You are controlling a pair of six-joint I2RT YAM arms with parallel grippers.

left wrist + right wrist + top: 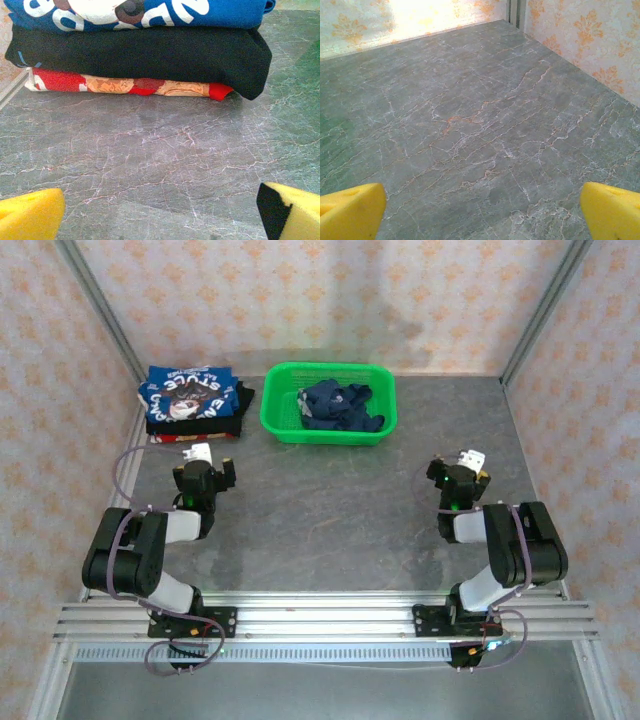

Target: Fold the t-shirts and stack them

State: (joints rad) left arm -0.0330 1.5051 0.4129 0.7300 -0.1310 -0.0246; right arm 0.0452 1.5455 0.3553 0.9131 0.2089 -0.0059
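Over to the left arm: folded back on itself, elbow low near the base rail, forearm stretched forward over the grey marbled table. Ending in the left gripper, aimed at the far-left corner, parked near the stack of folded t-shirts and not touching it. Jaws spread wide apart, holding nothing; seen from the left wrist as two yellow fingers at the bottom corners with bare tabletop between.

Straight ahead of that wrist, the pile edge-on: blue printed tee with white lettering on top, black tee beneath, red patterned tee at the bottom, flat on the table.

Now the right arm: mirrored pose, elbow bent low on the right side, wrist raised and pointing toward the far wall. At the right gripper, jaws likewise gaping, clamped on nothing; yellow fingertips wide at the frame edges, open marble ahead, wallpapered wall beyond.

Back centre, beside the stack: green mesh basket, with a crumpled dark navy tee lying inside, unfolded, well apart from both grippers.
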